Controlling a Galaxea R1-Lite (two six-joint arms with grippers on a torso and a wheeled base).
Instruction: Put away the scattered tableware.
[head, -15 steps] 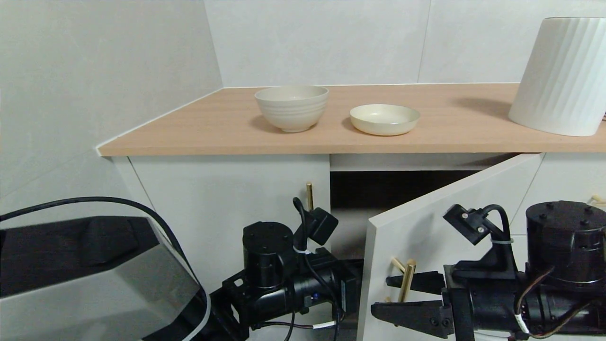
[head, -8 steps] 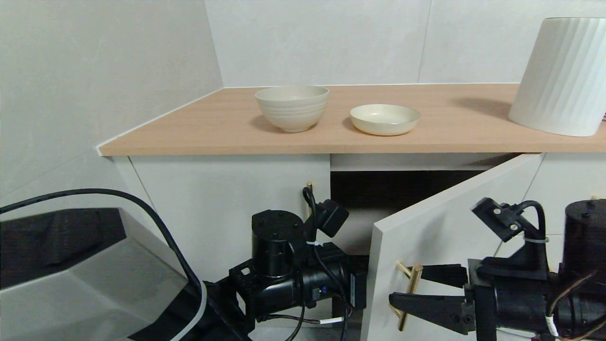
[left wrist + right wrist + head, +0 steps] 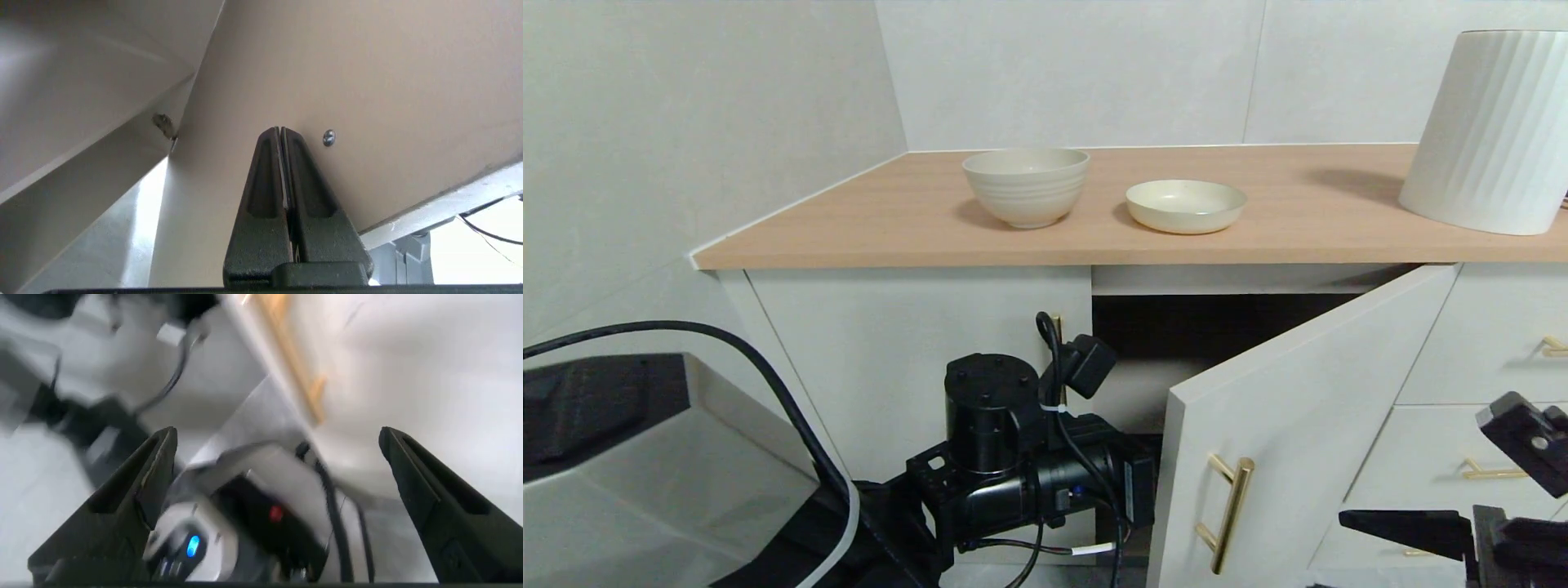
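Since the left tool (image 3: 280, 175) has its fingers pressed together on nothing, close to a pale panel, and the right tool (image 3: 278, 506) gapes wide and empty at five o'clock, near the brass bar handle (image 3: 1227, 513) of the open white cabinet door (image 3: 1282, 408), neither carries tableware. At twelve o'clock on the pale wooden surface (image 3: 890, 220) stands the ribbed cream ceramic-looking bowl (image 3: 1027, 184). The shallow cream round dish (image 3: 1186, 205) sits apart at its three o'clock. We judge both rigid, smooth, breakable and fairly light, and we would pinch each across its rim.

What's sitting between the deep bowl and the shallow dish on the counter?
Nothing: the head view shows a bare stretch of wooden countertop separating the bowl and the dish.
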